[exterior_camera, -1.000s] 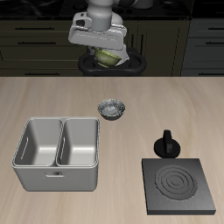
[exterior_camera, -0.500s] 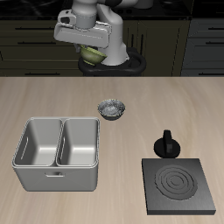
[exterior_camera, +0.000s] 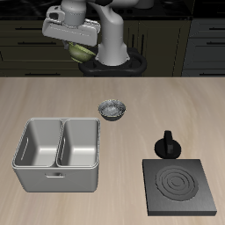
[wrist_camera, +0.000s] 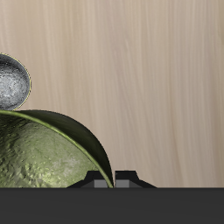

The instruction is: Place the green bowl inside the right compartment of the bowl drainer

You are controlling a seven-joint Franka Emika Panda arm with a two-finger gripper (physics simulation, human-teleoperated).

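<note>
My gripper (exterior_camera: 77,42) hangs high above the back of the table, shut on the green bowl (exterior_camera: 83,51), which hangs tilted under the fingers. In the wrist view the olive, mottled green bowl (wrist_camera: 44,153) fills the area by the gripper (wrist_camera: 112,180), whose jaws clamp its rim. The bowl drainer (exterior_camera: 58,167), a light-grey container with two deep bins, stands near the table's front edge, well below and nearer the front than the bowl. Both bins show bare.
A small grey-and-white patterned bowl (exterior_camera: 112,109) (wrist_camera: 10,80) sits on the wood just behind the drainer. A flat black stove plate (exterior_camera: 182,186) lies at the front on the other side, with a black knobbed object (exterior_camera: 167,145) behind it.
The gripper has carried the green bowl sideways and a little upward, toward the side where the drainer stands. Nothing on the table has moved.
</note>
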